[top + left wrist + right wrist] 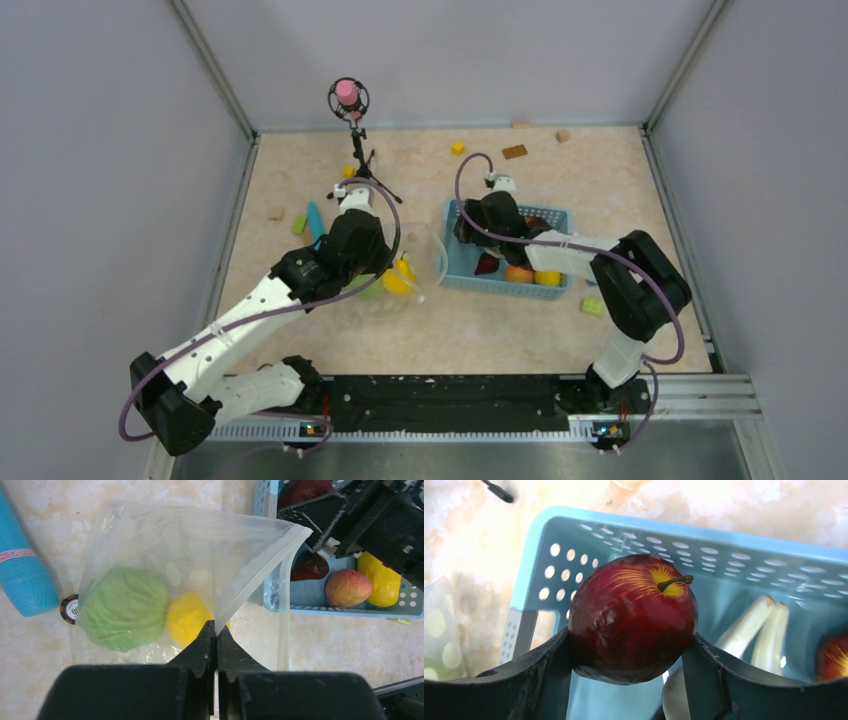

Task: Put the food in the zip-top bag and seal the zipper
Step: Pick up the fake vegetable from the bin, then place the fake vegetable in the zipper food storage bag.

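Note:
The clear zip-top bag (200, 545) lies on the table left of the blue basket (300, 605), its mouth held open towards the basket. Inside it are a green round fruit (122, 607) and a yellow fruit (187, 617). My left gripper (216, 630) is shut on the bag's mouth edge with the zipper strip (285, 590). My right gripper (631, 655) is shut on a dark red apple (634, 615) over the basket's left end. In the basket lie another dark red apple (310, 566), an orange-peach fruit (348, 587), a yellow piece (380, 580) and a white piece (754, 630).
A blue bottle (22, 575) and a small round token (70, 609) lie left of the bag. A pink-headed microphone on a tripod (349, 97) stands at the back. Small coloured blocks (515, 151) are scattered near the back wall and a green one (592, 306) lies right of the basket.

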